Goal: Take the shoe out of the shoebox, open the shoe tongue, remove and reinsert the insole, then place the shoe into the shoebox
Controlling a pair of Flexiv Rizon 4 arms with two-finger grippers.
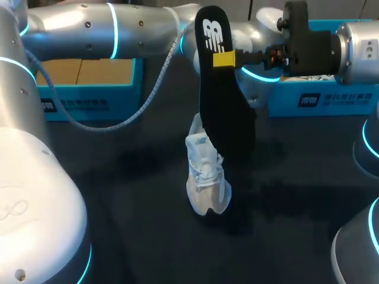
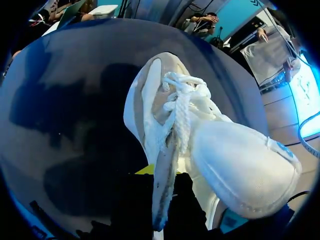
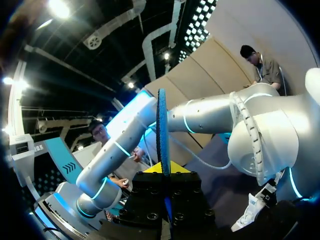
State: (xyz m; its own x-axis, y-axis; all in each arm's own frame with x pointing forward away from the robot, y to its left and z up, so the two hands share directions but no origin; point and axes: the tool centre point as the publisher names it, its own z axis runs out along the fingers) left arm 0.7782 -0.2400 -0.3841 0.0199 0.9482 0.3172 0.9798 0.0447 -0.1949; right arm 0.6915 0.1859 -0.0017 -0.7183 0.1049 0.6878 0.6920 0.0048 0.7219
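Dark surface point(image 1: 118, 236) below; left pincer point(image 2: 160, 200) clamps the sneaker point(image 1: 207, 177), right pincer point(image 3: 164, 175) clamps the insole point(image 1: 222, 106). Risk: your narrow grip could let the insole pivot, missing the opening.

arms silver-grey, rounded links, cyan light rings at joints. left arm point(image 1: 89, 29): small dark screws, grey braided cable point(image 1: 155, 87) looping off toward 7 o'clock. right arm point(image 1: 355, 41): black wrist block point(image 1: 305, 38), right gripper point(image 1: 224, 58) yellow-tipped. white base cover point(image 1: 35, 195) at 8 o'clock, faint loop mark.
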